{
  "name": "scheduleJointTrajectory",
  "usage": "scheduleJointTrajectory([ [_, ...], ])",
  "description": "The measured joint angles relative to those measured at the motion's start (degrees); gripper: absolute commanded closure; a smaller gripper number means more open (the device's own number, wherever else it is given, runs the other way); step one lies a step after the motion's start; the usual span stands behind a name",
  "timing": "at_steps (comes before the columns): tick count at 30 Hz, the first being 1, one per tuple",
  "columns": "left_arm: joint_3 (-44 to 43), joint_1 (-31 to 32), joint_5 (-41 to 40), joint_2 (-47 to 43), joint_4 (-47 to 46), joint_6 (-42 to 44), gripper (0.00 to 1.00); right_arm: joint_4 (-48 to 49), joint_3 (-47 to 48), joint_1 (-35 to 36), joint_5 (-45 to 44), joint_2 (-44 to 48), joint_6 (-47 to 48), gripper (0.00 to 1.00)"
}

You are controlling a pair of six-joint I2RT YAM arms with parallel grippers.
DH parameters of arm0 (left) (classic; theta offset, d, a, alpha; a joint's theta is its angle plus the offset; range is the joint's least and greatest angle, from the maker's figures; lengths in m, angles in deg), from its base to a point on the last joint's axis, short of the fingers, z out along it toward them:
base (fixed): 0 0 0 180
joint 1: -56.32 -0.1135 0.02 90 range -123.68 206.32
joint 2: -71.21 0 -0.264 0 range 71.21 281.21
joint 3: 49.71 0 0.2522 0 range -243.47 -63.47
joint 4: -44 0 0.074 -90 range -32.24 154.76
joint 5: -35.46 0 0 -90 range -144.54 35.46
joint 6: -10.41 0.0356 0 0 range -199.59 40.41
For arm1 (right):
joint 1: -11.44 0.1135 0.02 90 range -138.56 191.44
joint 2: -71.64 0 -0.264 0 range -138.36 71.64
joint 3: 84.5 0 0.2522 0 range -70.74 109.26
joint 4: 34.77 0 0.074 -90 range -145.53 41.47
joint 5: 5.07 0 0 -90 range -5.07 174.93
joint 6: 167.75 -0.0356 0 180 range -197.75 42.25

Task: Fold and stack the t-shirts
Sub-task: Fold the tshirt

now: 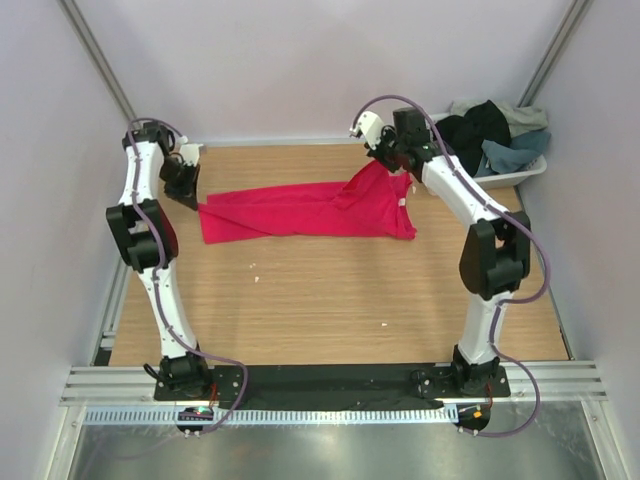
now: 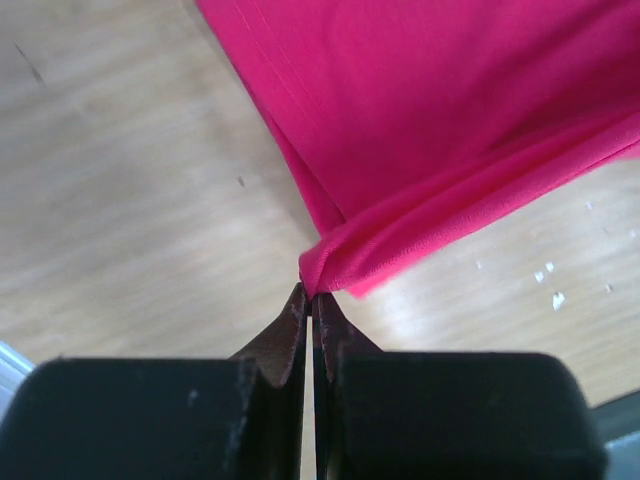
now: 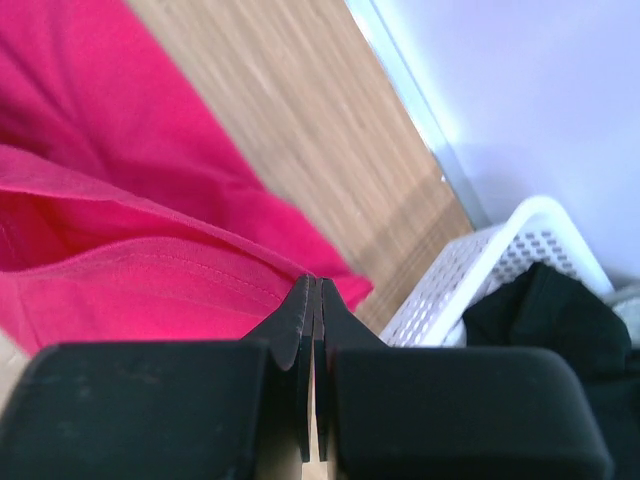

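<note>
A crimson-pink t-shirt [image 1: 300,210] lies stretched across the far part of the wooden table [image 1: 330,310]. My left gripper [image 1: 196,200] is shut on the t-shirt's left end, where a bunched corner [image 2: 335,265] sits pinched at the tips. My right gripper [image 1: 383,157] is shut on the t-shirt's right end and lifts that part [image 3: 150,270] off the table into a peak. More t-shirts, black [image 1: 472,128], slate-blue [image 1: 515,155] and pale grey-green [image 1: 520,117], are piled in the basket.
A white plastic lattice basket [image 1: 525,172] stands at the back right corner, close to my right arm; its rim [image 3: 500,260] shows in the right wrist view. Walls enclose the table on the far, left and right sides.
</note>
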Motion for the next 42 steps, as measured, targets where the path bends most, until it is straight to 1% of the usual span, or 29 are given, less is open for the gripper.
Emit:
scheduleJointTrajectory([
  [3,-6.1,0.0,0.5,5.2,-0.1,-0.3,0.98,0.5,6.0,-0.1,-0.2,-6.3,0.0,0.99],
  [4,-7.2,0.0,0.7,6.5,-0.1,-0.6,0.91,0.7,7.3,-0.1,-0.3,-7.9,0.0,0.99],
  [5,-7.7,0.0,0.7,7.4,-0.2,-0.8,0.72,0.7,8.8,-0.1,-0.6,-10.0,0.0,0.97],
  [6,-7.8,0.0,0.6,8.1,-0.1,-1.3,0.61,0.9,10.2,-0.1,-1.1,-12.2,-0.1,0.91],
  [7,-7.8,0.1,0.6,8.5,0.0,-1.8,0.51,1.3,11.1,-0.1,-1.9,-14.1,-0.4,0.79],
  [9,-7.7,0.1,0.7,9.0,0.2,-3.5,0.48,1.5,12.3,-0.1,-4.5,-17.2,-1.4,0.7],
  [10,-7.2,0.1,0.9,8.8,0.2,-4.4,0.45,1.7,12.7,-0.1,-5.9,-18.3,-1.8,0.56],
  [11,-5.8,0.1,1.1,8.0,-0.2,-5.1,0.43,1.8,13.0,-0.1,-7.9,-19.2,-3.0,0.52],
  [12,-3.5,0.1,1.3,6.7,-1.0,-5.8,0.41,1.8,13.0,-0.1,-9.5,-19.6,-4.1,0.5],
  [13,-0.9,0.1,1.5,5.0,-1.9,-6.3,0.38,1.7,13.0,-0.1,-11.0,-19.7,-5.1,0.49],
  [15,6.3,0.1,2.0,-0.3,-3.9,-7.4,0.36,1.9,12.9,-0.1,-13.2,-18.7,-7.2,0.46],
  [17,11.3,0.1,2.2,-5.3,-4.9,-7.8,0.36,2.5,10.9,-0.1,-14.7,-16.0,-9.3,0.45],
  [21,15.2,0.1,3.2,-11.9,-5.2,-8.6,0.36,0.7,3.0,-0.5,-15.5,-6.3,-13.1,0.45],
  [22,16.3,0.1,3.7,-12.8,-5.6,-8.6,0.34,-0.2,1.0,-0.6,-15.3,-3.9,-14.1,0.45],
  [24,18.1,0.1,4.2,-13.0,-5.7,-8.7,0.32,-1.6,-2.7,-1.0,-14.6,0.4,-16.1,0.44],
  [27,21.2,0.1,4.8,-11.2,-5.7,-8.9,0.31,-3.6,-6.6,-1.6,-13.4,3.1,-18.7,0.43],
  [33,22.6,0.1,6.0,-5.0,-5.7,-10.6,0.31,-8.5,-10.6,-3.0,-11.5,0.4,-21.7,0.42],
  [39,22.0,0.1,7.2,-2.8,-5.8,-12.3,0.31,-11.0,-11.3,-4.9,-9.0,-2.5,-23.3,0.42],
  [42,21.7,0.1,7.4,-2.6,-5.9,-13.1,0.32,-11.3,-12.0,-5.5,-8.0,-2.6,-23.4,0.44],
])
